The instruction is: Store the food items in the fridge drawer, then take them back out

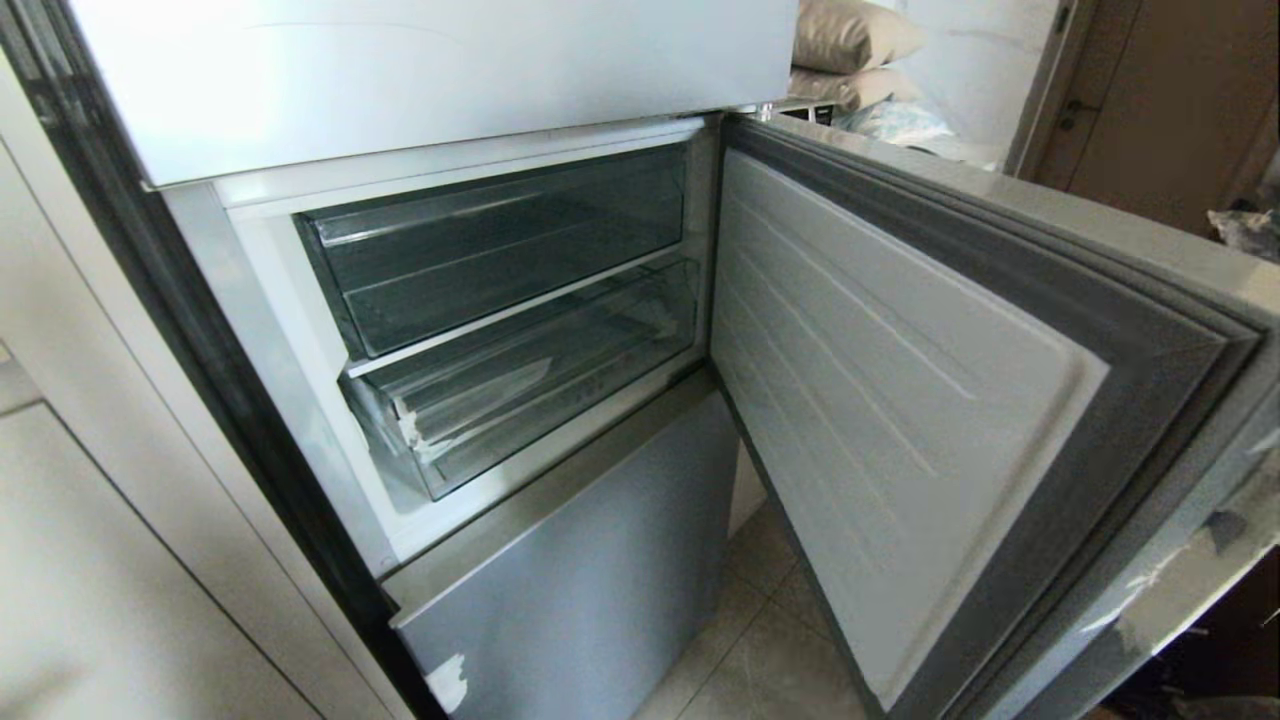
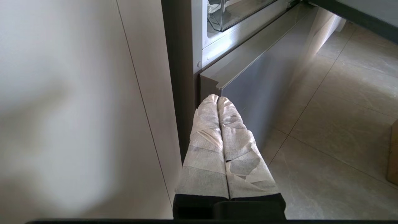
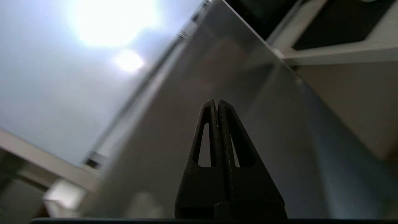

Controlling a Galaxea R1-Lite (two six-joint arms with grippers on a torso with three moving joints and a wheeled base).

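The fridge drawer [image 1: 520,400], with tape scraps at its corner, sits pushed in under the deeper drawer [image 1: 500,245], its long side across the fridge opening. The left gripper [image 2: 217,99], fingers pressed together, hangs low beside the drawer's taped corner and seems nearer. The right gripper [image 3: 215,101], also closed and empty, faces a grey panel [image 3: 217,77]; no food item is visible.

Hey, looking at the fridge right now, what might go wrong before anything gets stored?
1. The fridge drawer with the taped corner sits pushed in, so nothing can go in until it is pulled out.
2. The open fridge door juts out on the robot's right; the right gripper, jaws shut, points at a grey panel close by and might bump it.
3. No food shows in any view.
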